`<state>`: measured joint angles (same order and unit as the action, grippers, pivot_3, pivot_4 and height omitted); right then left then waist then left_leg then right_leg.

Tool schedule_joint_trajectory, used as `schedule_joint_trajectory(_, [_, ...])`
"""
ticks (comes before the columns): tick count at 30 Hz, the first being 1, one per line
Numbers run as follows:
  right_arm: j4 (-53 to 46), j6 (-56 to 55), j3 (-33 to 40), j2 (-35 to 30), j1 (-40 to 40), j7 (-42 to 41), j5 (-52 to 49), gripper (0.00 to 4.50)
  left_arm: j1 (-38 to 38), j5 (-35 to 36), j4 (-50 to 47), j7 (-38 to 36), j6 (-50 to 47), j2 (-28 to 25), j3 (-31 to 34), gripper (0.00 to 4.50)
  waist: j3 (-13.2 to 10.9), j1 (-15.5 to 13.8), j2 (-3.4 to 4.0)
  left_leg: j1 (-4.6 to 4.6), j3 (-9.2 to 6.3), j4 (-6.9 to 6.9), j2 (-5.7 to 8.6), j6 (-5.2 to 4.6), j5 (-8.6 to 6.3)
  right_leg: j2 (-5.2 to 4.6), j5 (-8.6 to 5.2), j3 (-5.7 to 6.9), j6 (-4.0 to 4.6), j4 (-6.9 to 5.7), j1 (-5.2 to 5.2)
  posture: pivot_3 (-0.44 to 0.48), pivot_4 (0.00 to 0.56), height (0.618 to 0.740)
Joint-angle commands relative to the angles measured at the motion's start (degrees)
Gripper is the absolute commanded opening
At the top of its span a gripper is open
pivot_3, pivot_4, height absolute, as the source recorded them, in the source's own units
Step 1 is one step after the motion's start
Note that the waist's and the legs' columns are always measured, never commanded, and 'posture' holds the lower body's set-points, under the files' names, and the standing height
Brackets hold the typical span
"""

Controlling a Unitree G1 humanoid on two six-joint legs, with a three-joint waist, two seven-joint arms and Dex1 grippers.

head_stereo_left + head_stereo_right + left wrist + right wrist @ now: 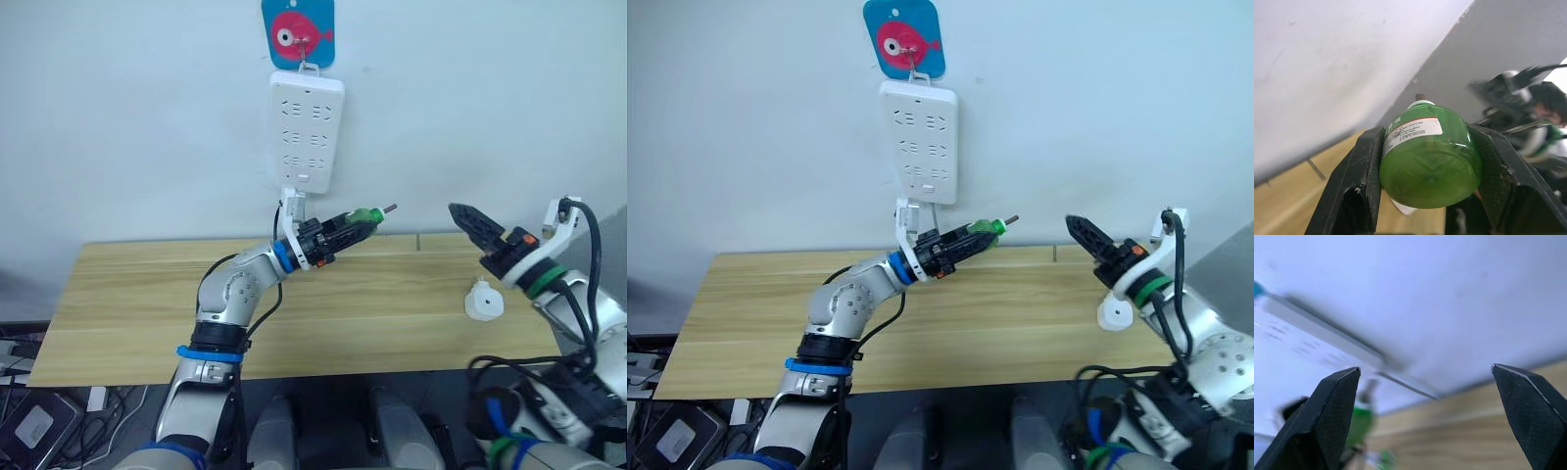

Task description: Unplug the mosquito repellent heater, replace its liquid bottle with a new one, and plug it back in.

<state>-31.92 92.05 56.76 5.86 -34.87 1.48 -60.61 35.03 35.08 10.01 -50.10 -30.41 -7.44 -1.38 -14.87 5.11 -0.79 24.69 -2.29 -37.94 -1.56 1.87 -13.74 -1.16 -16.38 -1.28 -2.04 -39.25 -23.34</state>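
Small translucent green plastic bottle pinched in left hand, wick end aimed across at spread, empty right hand. Rounded white plastic heater lying unplugged on wooden worktop, nearest right arm.

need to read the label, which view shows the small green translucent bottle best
The left wrist view: the small green translucent bottle sits close up between the left gripper fingers, label facing the camera. Both eye views show it small and side-on; the right wrist view shows a green blur.

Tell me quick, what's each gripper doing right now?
Left gripper: shut on the green bottle.
Right gripper: open, holding nothing.
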Motion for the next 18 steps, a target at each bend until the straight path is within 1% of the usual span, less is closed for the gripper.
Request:
schedule_joint_trajectory(1, [-3.6,-0.1,0.0,4.9,-0.7,9.5,-7.1,4.48,0.4,-2.3,-1.7,-0.4,4.8,2.2,-2.1,2.26,0.0,-0.1,0.02,0.01,0.00,0.00,0.01,0.00,0.00,0.00,0.00,0.00,0.00,0.02,0.00,-0.196,0.234,0.740])
schedule_joint_trajectory(3, [-3.3,-3.5,-2.7,7.1,0.8,16.3,-12.5,4.48,0.3,-2.4,-2.5,-0.1,5.2,3.2,-2.5,2.26,0.0,-0.1,0.02,0.05,0.00,-0.02,0.06,0.00,0.00,-0.05,0.00,-0.02,0.00,0.07,0.00,-0.195,0.232,0.740])
schedule_joint_trajectory(5, [-2.2,-8.3,-7.2,6.3,3.5,23.0,-19.3,4.48,0.4,-2.5,-3.1,0.3,5.3,3.7,-2.6,2.26,0.0,0.2,0.04,0.05,0.07,-0.01,0.07,-0.01,0.00,-0.06,0.00,-0.10,0.00,0.10,0.00,-0.195,0.232,0.740])
schedule_joint_trajectory(8, [-0.1,-16.7,-15.0,2.6,7.5,31.6,-28.9,4.48,0.3,-2.1,-4.1,0.8,5.0,4.4,-2.8,2.26,0.0,0.5,0.04,0.04,0.02,0.00,0.02,-0.02,-0.01,0.01,0.00,-0.06,0.00,0.09,0.00,-0.195,0.232,0.740])
schedule_joint_trajectory(10, [0.8,-22.1,-19.9,-0.7,9.9,35.9,-34.3,4.48,0.2,-1.6,-5.0,1.1,4.3,4.7,-3.0,2.26,0.0,0.7,0.04,0.04,0.03,-0.01,0.02,-0.03,-0.01,0.02,0.00,-0.07,0.00,0.08,0.00,-0.188,0.244,0.740])
schedule_joint_trajectory(14, [1.4,-31.7,-27.9,-7.1,12.9,40.7,-41.9,4.48,-0.4,-1.1,-6.7,0.5,2.9,4.5,-3.7,2.26,0.0,1.0,0.04,0.05,0.05,-0.02,0.06,-0.03,-0.01,0.02,-0.01,-0.09,-0.01,0.14,0.01,-0.184,0.248,0.740])
schedule_joint_trajectory(18, [1.7,-38.9,-33.7,-12.9,14.4,41.9,-45.7,4.48,-1.5,-0.5,-9.1,0.0,1.0,4.0,-4.2,2.26,0.0,1.3,0.04,0.05,0.02,0.00,0.02,-0.03,-0.01,0.10,-0.01,-0.07,-0.01,0.14,0.01,-0.179,0.247,0.740])
